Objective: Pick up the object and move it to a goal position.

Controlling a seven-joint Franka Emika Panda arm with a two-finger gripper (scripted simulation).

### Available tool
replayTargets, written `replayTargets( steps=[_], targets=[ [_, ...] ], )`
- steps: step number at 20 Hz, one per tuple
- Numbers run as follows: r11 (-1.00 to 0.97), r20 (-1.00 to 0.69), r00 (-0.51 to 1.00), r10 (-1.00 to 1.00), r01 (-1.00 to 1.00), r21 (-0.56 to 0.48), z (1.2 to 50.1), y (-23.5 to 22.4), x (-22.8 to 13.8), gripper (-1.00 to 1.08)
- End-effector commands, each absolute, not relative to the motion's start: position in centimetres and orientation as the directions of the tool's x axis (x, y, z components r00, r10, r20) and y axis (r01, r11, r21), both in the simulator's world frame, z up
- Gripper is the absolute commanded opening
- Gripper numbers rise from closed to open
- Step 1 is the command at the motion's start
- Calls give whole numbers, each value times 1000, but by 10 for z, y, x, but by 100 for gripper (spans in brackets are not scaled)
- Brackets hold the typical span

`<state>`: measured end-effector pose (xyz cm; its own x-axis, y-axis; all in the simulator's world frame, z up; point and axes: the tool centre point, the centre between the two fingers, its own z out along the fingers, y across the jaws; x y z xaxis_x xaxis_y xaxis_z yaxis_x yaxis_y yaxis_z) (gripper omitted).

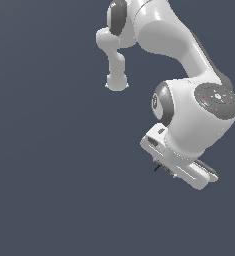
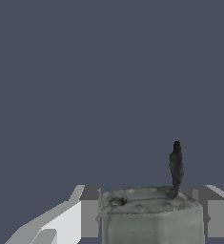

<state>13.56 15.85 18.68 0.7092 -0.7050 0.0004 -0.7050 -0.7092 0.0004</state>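
In the wrist view the object (image 2: 149,205), a small grey block with a thin dark stub (image 2: 176,164) rising from one corner, sits between my two fingers (image 2: 89,212). Both pads press against its sides, so my gripper (image 2: 151,221) is shut on it. In the exterior view the white arm bends down toward the exterior view's right. Its hand (image 1: 181,167) hides most of the fingers, and only the object's dark stub (image 1: 157,167) pokes out beneath it. No goal marker shows in either view.
A plain dark blue-grey surface fills the background of both views. The arm's base column (image 1: 117,80) stands at the top centre of the exterior view.
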Motion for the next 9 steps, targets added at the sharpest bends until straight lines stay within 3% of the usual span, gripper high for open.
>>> replayTargets(
  steps=[1,9],
  targets=[
    [-709,1,709,-705,-705,0,191,162,138,-100],
    [-709,0,709,-705,-705,0,196,166,141,-100]
  ],
)
